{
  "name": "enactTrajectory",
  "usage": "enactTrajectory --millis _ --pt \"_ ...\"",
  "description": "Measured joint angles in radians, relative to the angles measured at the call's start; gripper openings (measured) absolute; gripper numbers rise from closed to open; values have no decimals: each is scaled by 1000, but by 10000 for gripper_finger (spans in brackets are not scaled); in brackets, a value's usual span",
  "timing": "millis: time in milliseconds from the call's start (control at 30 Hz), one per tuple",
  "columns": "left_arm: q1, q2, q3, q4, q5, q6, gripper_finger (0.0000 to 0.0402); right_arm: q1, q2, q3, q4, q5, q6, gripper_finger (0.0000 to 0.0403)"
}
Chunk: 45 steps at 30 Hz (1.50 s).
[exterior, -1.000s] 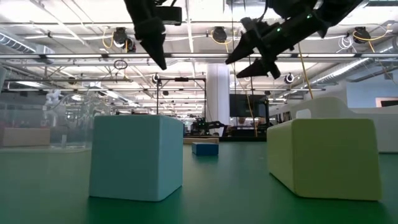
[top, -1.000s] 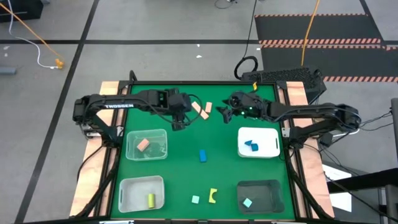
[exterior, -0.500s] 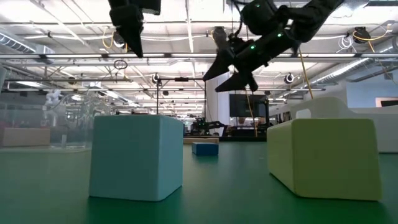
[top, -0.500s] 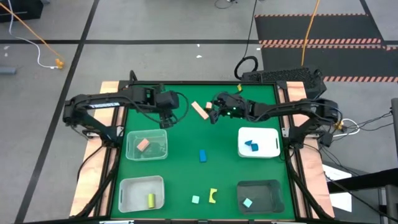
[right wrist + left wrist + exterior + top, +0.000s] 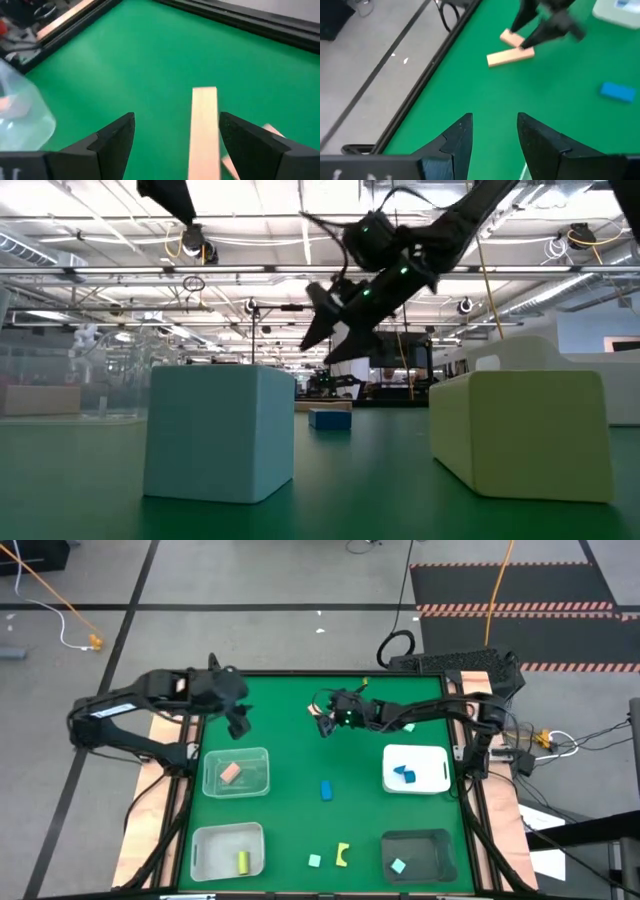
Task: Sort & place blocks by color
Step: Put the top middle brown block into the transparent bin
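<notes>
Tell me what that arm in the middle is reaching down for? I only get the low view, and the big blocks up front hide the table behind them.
Observer: That is the right gripper, open above a long tan block at the far middle of the table.
Operator: Has it got hold of it?
Observer: Not yet. The right wrist view shows the block lying flat between the spread fingers, nearer one of them.
Operator: And the other arm, at my top left?
Observer: The left gripper is open and empty. It hangs near the clear tray, which already holds one tan block.
</notes>
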<state>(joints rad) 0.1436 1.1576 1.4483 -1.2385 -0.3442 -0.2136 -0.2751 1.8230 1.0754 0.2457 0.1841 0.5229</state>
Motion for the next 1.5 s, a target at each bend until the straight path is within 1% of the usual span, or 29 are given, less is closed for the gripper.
enactTrajectory --millis 267,500,667,767,900,1100,1167,1267,1367,1500 --pt "-16 -106 0 -2 -5 -63 157 -11 99 47 -9 -4 14 279" --pt "-27 -147 0 -3 -30 -78 157 -15 167 47 34 -2 -78 279" --pt "-28 -153 0 -8 -32 -84 157 -21 183 47 42 -2 -106 279" --pt "-28 -152 0 -8 -32 -84 157 -28 188 46 30 -9 -151 279" --pt "-28 -152 0 -8 -32 -84 157 -33 197 46 30 -79 -274 279" --pt "-27 -152 0 -8 -32 -83 157 -33 203 48 -21 -133 -398 279" --pt "-27 -152 0 -8 -33 -83 157 -33 201 49 -59 -130 -404 279" --pt "-27 -152 0 -8 -33 -83 157 -33 199 51 -98 -128 -361 278" --pt "-27 -152 0 -8 -33 -82 157 -30 200 50 -106 -128 -329 266" --pt "-27 -152 0 -8 -33 -77 157 -20 201 49 -111 -123 -327 223"
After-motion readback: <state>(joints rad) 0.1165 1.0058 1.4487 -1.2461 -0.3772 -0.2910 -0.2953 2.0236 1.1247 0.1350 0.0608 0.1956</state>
